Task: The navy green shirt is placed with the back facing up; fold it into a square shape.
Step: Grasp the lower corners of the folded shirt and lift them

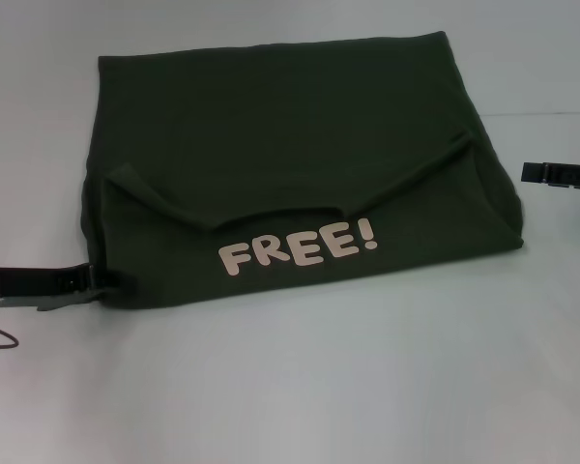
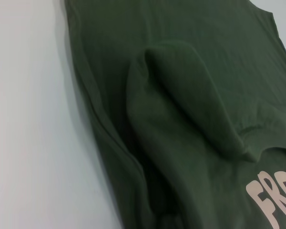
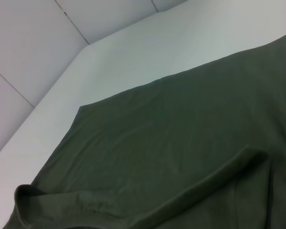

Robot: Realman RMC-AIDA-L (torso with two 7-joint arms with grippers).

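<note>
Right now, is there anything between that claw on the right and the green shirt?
No. In the head view, only bare white table separates the right gripper from the navy green shirt.

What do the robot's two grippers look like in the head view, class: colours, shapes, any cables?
The left gripper has slim black fingers on a black body with a silver cylinder behind it and a thin dark cable. The right gripper shows as flat black segmented fingers.

Bare table [image 1: 290, 387] all around shirt [image 1: 290, 145]
</note>
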